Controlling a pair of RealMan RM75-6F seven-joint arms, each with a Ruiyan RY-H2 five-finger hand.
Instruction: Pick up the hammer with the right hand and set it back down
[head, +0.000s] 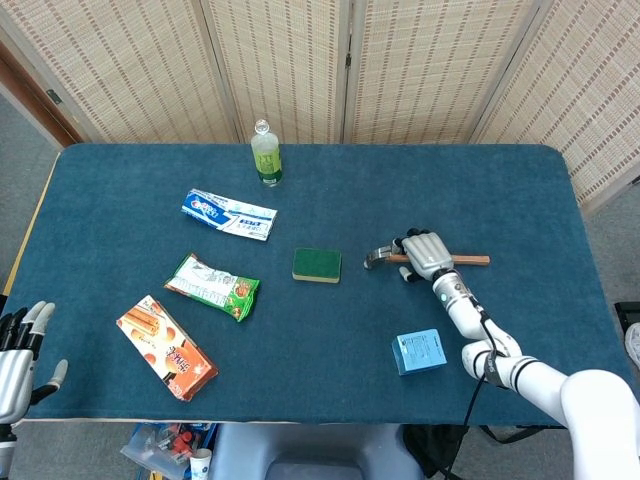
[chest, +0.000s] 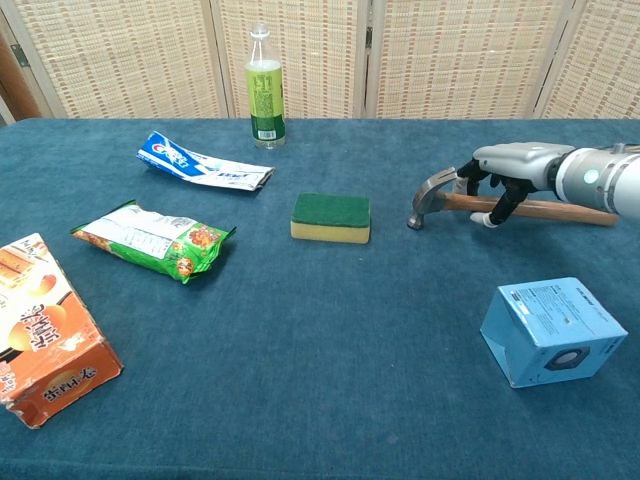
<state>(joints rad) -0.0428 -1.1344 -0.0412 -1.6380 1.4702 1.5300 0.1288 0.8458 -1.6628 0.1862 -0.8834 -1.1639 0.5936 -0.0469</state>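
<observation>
The hammer (head: 425, 258) lies flat on the blue table (head: 520, 190) at about three o'clock from the table's middle, its metal head pointing toward the green sponge (head: 316, 265) at its nine o'clock, its wooden handle running out toward three o'clock. The right hand (head: 426, 252) sits over the handle just behind the head; the chest view shows its dark fingers (chest: 508, 198) curled down around the handle, while the head view shows mostly the hand's pale back covering it. The hammer rests on the table in both views. The left hand (head: 20, 350) appears only in the head view, at the table's eight o'clock edge, fingers spread and holding nothing. Little writing on the blue box (chest: 553, 331), toothpaste tube (chest: 204, 166), snack bag (chest: 152, 240), orange carton (chest: 45, 330) or green bottle (chest: 264, 88) is legible.
</observation>
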